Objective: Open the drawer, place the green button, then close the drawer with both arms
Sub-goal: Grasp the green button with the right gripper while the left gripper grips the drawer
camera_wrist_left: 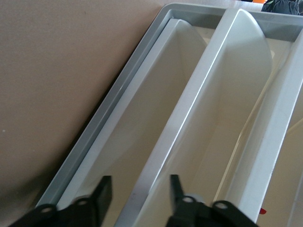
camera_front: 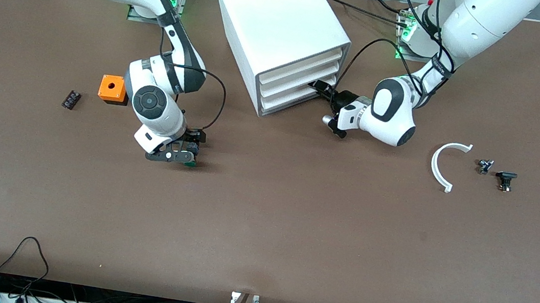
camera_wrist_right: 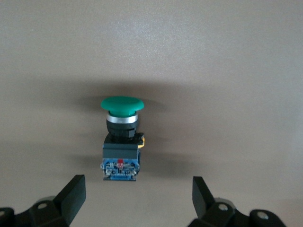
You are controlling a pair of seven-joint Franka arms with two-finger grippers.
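Note:
The white cabinet stands at the back middle with all three drawers in. My left gripper is at the drawer fronts. In the left wrist view it is open, its jaws astride the white lip between the lowest drawer and the one above. The lowest drawer is shut. The button lies on its side on the table. My right gripper is low over it. In the right wrist view it is open, and the green-capped button lies just ahead of the fingertips, untouched.
An orange box with a hole and a small black part lie toward the right arm's end. A white curved piece and two small black parts lie toward the left arm's end.

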